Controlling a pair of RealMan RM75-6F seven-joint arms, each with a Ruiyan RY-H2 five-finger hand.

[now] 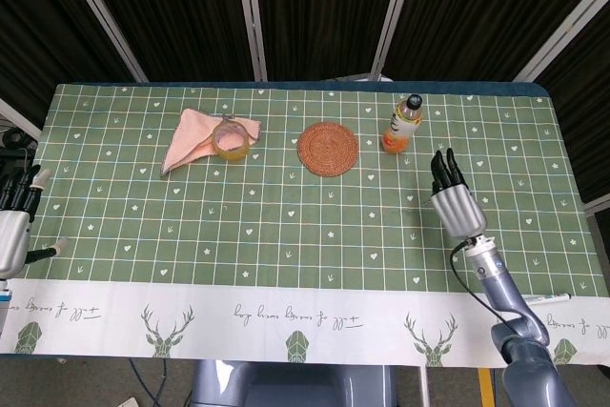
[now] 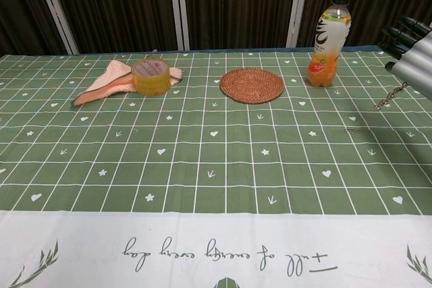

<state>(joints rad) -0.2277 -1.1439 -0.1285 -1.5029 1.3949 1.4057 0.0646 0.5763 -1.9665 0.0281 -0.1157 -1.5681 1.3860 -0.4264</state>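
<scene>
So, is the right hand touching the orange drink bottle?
Apart. The head view shows green tablecloth between the right hand and the bottle; its fingers point up, holding a thin chain.

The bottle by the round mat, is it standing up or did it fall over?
Standing up. The bottle rests on its base on the tablecloth, black cap on top, beside the woven mat.

Left hand (image 1: 11, 226) cut by head view edge; right hand (image 2: 413, 59) by chest view edge.

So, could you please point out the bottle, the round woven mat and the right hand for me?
bottle (image 2: 329, 37): chest view, on its label.
woven mat (image 1: 327, 148): head view, at its centre.
right hand (image 1: 456, 207): head view, on the back of the hand.
</scene>
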